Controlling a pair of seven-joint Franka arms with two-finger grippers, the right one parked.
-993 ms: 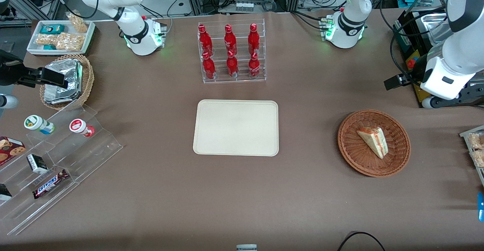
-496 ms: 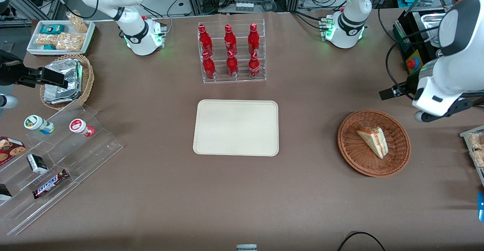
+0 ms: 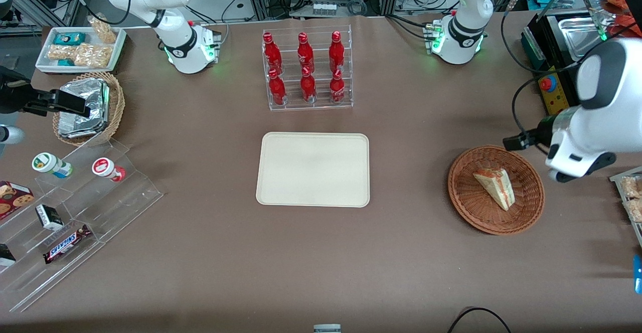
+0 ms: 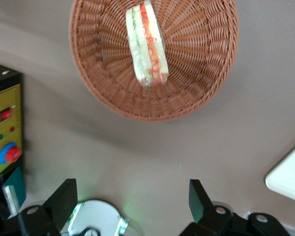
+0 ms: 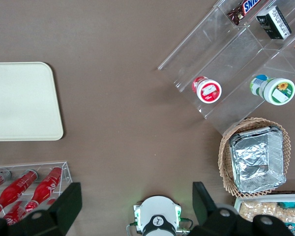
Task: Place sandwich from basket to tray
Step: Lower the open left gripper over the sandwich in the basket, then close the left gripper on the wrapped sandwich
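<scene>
Wicker basket (image 3: 496,189) holding wrapped sandwich (image 3: 495,187) near its middle, gripper (image 4: 132,204) fingers spread wide, seemingly above bare tablecloth (image 3: 411,253) just outside the rim, beige tray (image 3: 313,169) well apart.

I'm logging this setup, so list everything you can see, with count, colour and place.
sandwich: one, pale bread, orange and green filling, in the basket.
basket: one, reddish-brown wicker, toward the working arm's end.
tray: one, beige, mid-table.
bottles: six, red, in a clear rack above the tray.
foil packets: silver, in a tan wicker basket toward the parked arm's end.
pincer: black fingers open, above bare table beside the basket.
</scene>
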